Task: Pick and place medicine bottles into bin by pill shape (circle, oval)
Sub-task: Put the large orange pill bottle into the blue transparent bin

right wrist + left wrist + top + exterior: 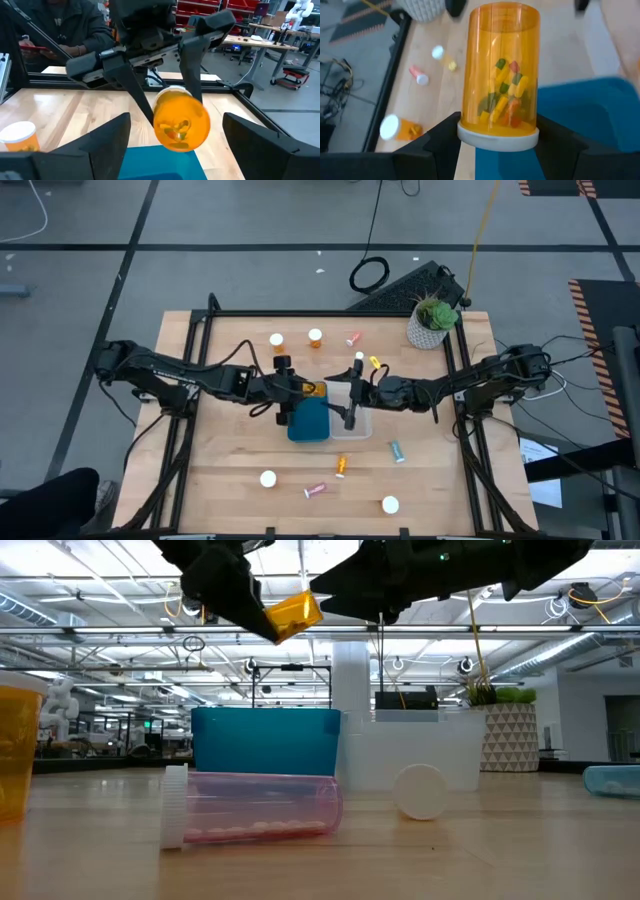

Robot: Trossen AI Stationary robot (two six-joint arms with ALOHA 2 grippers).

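My left gripper (pixel 303 390) holds an amber medicine bottle (pixel 501 75) with oblong, many-coloured pills in the air, over the far edge of the blue bin (pixel 308 421). A clear bin (pixel 358 423) stands right of the blue one. My right gripper (pixel 177 150) is open and faces the bottle's bottom (pixel 181 121) from the table's right, above the clear bin, touching nothing. Other medicine bottles lie or stand on the table: two amber ones (pixel 277 340) (pixel 315 337) at the back, and a pink one (pixel 250 805) on its side in front. My left gripper pinches the amber bottle at its white cap end (pixel 497 140) between its two fingers (pixel 192 75). The fingers come from the table's left, slanting a little downward. The bottle sticks out beyond the fingertips toward the right, tilted and lifted clear of bins and table (pixel 293 615).
A potted plant (pixel 432 323) stands at the back right corner. More small bottles lie scattered: pink (pixel 353 339) and yellow (pixel 375 362) at the back, teal (pixel 397 450), orange (pixel 341 466), pink (pixel 315 491) and white-capped ones (pixel 268 478) (pixel 390 504) in front. A person sits at the table's near left corner.
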